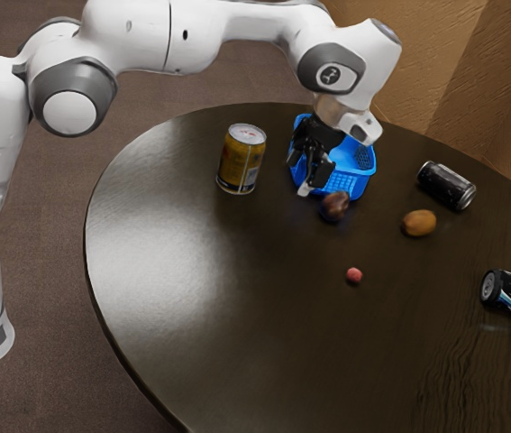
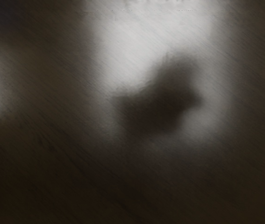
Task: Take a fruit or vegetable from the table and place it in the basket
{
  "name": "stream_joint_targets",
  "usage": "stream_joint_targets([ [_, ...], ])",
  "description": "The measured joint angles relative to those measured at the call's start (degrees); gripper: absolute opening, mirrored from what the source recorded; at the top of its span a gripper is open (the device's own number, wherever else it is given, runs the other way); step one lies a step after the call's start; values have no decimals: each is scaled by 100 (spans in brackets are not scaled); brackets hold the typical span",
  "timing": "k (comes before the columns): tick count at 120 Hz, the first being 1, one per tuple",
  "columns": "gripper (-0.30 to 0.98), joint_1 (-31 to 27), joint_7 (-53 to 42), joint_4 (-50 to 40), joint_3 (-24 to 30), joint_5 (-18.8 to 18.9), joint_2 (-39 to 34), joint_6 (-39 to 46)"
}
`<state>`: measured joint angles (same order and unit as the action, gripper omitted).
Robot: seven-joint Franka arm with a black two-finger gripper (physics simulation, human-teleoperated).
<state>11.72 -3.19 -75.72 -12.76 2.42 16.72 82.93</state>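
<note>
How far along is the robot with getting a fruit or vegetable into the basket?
Reaching the basket area looks done: my gripper is right by the blue basket. I can't confirm anything in hand; the dark round fruit is close by, outside the basket. I see no fruit in the basket's visible part, though my arm hides some. Putting one inside appears left to do.

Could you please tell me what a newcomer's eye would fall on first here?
Probably the white arm, reaching in from the exterior view's upper left, and the bright blue basket, partly hidden behind the black gripper. Next might come the gold can, upright on the dark table to the basket's left in the exterior view.
</note>
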Motion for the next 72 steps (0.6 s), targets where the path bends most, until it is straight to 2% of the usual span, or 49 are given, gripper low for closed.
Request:
stream_joint_targets([
  [21, 69, 5, -62, 62, 32, 3, 32, 591],
  [50, 69, 62, -83, 57, 137, -24, 167, 892],
  [57, 69, -85, -140, 79, 522, -14, 307, 944],
  [66, 69, -929, -224, 246, 1773, 158, 540, 1023],
  [72, 69, -1223, -272, 290, 2201, 286, 594, 1063],
])
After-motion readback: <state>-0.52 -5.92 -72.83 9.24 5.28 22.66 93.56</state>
